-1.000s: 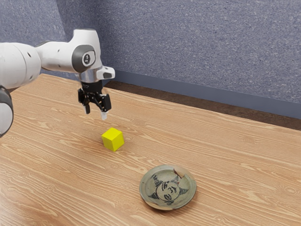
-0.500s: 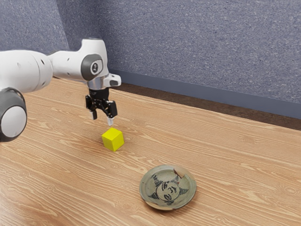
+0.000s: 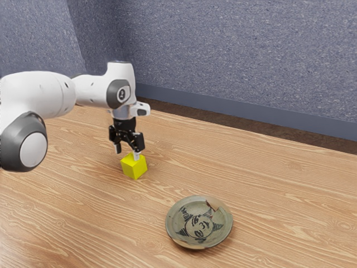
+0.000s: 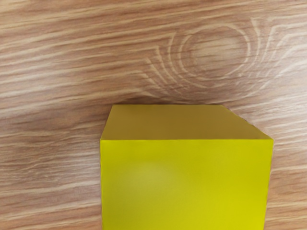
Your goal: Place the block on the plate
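Both fingers (image 3: 137,156) of the gripper (image 3: 128,153) stood apart, open, lower and closer to the yellow block (image 3: 134,166) than before. The block sat unmoved on the tabletop (image 3: 273,195), well apart from the plate (image 3: 199,223).

There is room to pass over the wooden counter (image 3: 279,195) between the yellow block (image 3: 133,171) and the decorated plate (image 3: 199,199); the speckled wall (image 3: 240,56) bars the way beyond.

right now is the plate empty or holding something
The plate is empty: its painted middle shows bare, and the yellow block sits on the table.
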You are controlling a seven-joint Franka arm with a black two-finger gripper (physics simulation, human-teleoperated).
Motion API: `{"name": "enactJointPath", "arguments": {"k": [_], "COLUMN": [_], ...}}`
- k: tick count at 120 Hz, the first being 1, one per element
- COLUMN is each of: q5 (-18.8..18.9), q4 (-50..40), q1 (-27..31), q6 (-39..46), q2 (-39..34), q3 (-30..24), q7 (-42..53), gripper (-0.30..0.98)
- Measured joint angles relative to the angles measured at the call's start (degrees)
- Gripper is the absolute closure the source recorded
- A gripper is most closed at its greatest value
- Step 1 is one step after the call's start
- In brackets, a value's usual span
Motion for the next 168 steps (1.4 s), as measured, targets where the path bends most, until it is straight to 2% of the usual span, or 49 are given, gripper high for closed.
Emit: {"name": "enactJointPath", "arguments": {"k": [56,105,133,168], "q5": [-0.43,-0.38,0.10,1.26], "q4": [2.79,3.18,4.75,5.41], "q1": [-0.44,-0.52,-0.61,-3.31], "q6": [-0.10,-0.55,-1.68,-4.17], "q2": [3.92,4.12,1.53,-4.27], "q3": [-0.29,-0.25,0.19,0.40], "q7": [0.36,0.33,0.28,0.26], "gripper": [0.01,0.27,0.33,0.31]}}
